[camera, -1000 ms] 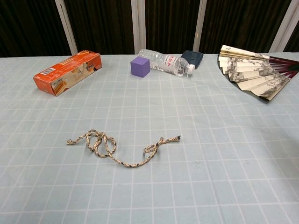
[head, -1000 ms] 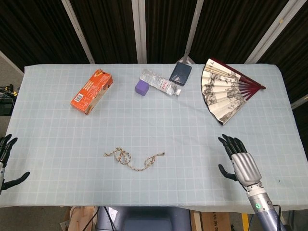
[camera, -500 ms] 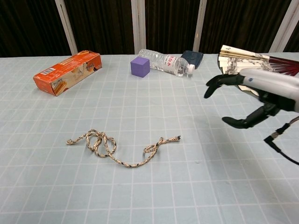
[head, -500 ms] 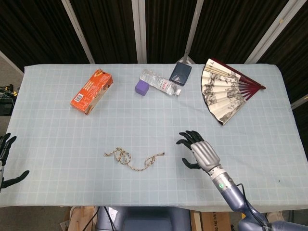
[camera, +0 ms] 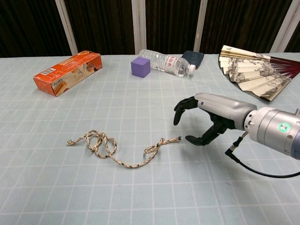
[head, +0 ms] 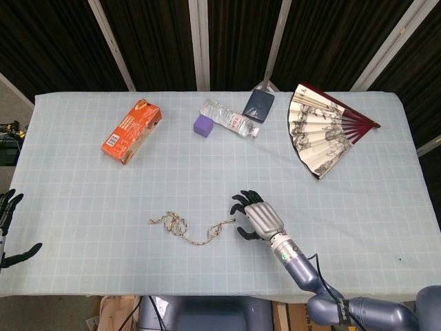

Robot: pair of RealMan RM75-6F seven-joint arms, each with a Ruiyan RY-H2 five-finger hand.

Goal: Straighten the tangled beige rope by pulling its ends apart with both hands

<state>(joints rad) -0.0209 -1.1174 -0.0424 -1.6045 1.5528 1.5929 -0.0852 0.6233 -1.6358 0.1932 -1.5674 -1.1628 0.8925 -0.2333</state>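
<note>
The tangled beige rope (head: 189,228) (camera: 112,149) lies on the table near its front, looped at the left and knotted toward the right. Its right end (camera: 176,138) points at my right hand (head: 256,217) (camera: 206,115), which hovers just right of it with fingers spread and holds nothing. My left hand (head: 9,234) shows only at the left edge of the head view, far from the rope's left end (head: 152,221), fingers apart and empty.
Along the back stand an orange box (head: 131,129), a purple cube (head: 203,125), a lying water bottle (head: 229,120), a dark pouch (head: 258,104) and an open paper fan (head: 322,129). A checked cloth (head: 358,200) covers the table.
My right hand has swept left across the table from the front right corner to just beside the rope's right end. The rope and left hand have not moved.
</note>
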